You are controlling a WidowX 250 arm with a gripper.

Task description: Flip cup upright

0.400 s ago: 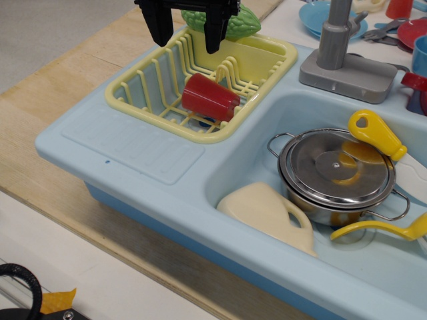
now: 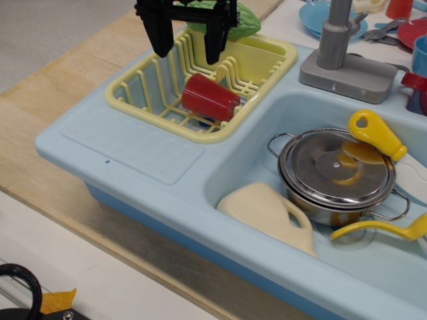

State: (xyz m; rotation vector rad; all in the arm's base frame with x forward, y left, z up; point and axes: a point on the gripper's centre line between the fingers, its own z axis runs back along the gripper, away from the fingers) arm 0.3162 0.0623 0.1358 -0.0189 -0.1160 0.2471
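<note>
With its jaws wide, the gripper (image 2: 189, 52) above the rack (image 2: 133, 90) should descend squarely across the lying cup's (image 2: 209, 97) body.

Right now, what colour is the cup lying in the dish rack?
Red, plain and glossy; the cup shows clearly in the only view.

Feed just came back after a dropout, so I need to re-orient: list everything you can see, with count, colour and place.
cup: 1, red, on its side in the rack
dish rack: 1, yellow, on sink unit's left
sink unit: 1, light blue, on wooden counter
pot: 1, steel, lidded, in basin
jug: 1, cream, in basin beside pot
faucet: 1, grey, behind basin
yellow utensils: 2, by the pot
green item: 1, behind rack
gripper: 1, black, open, above rack
</note>
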